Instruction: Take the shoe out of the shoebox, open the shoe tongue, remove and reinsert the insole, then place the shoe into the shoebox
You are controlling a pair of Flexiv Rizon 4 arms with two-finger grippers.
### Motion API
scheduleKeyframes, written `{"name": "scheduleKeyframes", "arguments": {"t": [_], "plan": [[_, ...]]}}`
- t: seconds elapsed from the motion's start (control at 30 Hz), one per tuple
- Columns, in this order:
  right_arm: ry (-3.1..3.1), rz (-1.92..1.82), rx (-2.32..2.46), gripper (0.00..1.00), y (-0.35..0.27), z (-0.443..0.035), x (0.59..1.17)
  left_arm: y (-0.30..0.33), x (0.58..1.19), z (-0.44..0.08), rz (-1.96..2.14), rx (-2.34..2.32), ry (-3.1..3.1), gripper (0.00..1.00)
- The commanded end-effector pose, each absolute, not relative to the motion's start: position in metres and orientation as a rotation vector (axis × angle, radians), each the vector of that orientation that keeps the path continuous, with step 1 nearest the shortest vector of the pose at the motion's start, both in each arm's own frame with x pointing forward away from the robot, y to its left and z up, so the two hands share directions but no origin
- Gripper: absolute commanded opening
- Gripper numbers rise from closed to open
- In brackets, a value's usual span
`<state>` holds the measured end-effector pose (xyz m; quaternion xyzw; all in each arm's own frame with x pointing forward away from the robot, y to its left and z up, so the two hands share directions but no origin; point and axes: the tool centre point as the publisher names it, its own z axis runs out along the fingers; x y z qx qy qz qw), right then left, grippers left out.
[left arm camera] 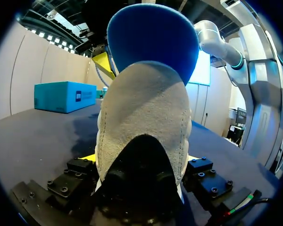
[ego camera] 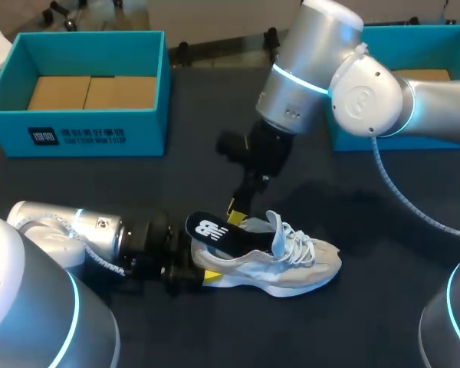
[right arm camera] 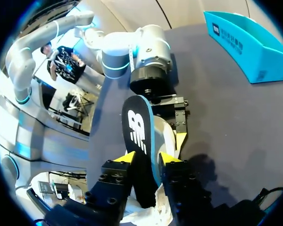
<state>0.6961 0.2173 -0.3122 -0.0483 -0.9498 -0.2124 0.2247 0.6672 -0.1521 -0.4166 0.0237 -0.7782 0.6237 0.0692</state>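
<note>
Teal shoebox (ego camera: 92, 126) well beyond shoe (ego camera: 307, 264) and insole (ego camera: 215, 232)

Left arm (ego camera: 73, 230) and right arm (ego camera: 345, 84): rounded silver-grey tubes with glowing cyan rings at the joints; a ribbed grey cable (ego camera: 399, 196) trails from the right one; black wrist housings; black finger blocks (left arm camera: 210, 181) studded with screws; fingers (right arm camera: 127, 157) tipped bright yellow.

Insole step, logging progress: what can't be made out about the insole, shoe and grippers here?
Insole front end: all views, hidden inside the shoe.
Shoe toe: left wrist view, the heel blocks it; right wrist view, the right gripper covers it.
Left gripper fingertips: left wrist view, mostly behind the heel.
Right shoebox: head view, largely behind the right arm.
</note>
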Motion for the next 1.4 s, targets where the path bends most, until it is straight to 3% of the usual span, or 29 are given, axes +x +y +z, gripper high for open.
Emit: {"name": "scheduleKeyframes", "arguments": {"t": [0.03, 0.1, 0.5, 0.67, 0.8, 1.4], "plan": [[-2.606, -0.577, -0.130, 0.14, 0.222, -0.317, 0.697, -0.152, 0.668, -0.416, 1.877, 0.072, -2.343, 0.00], [-2.609, -0.583, -0.136, 0.00, 0.221, -0.316, 0.696, -0.152, 0.668, -0.416, 1.877, 0.072, -2.343, 0.00], [-2.646, -0.583, -0.135, 0.00, 0.218, -0.298, 0.697, -0.152, 0.668, -0.416, 1.877, 0.072, -2.343, 0.00], [-2.614, -0.588, -0.084, 0.33, 0.224, -0.302, 0.698, -0.152, 0.668, -0.416, 1.877, 0.072, -2.343, 0.00], [-2.588, -0.581, -0.071, 0.42, 0.228, -0.307, 0.699, -0.152, 0.668, -0.416, 1.877, 0.072, -2.343, 0.00], [-2.622, -0.599, -0.110, 0.30, 0.230, -0.304, 0.684, -0.152, 0.668, -0.416, 1.877, 0.072, -2.343, 0.00]]}}
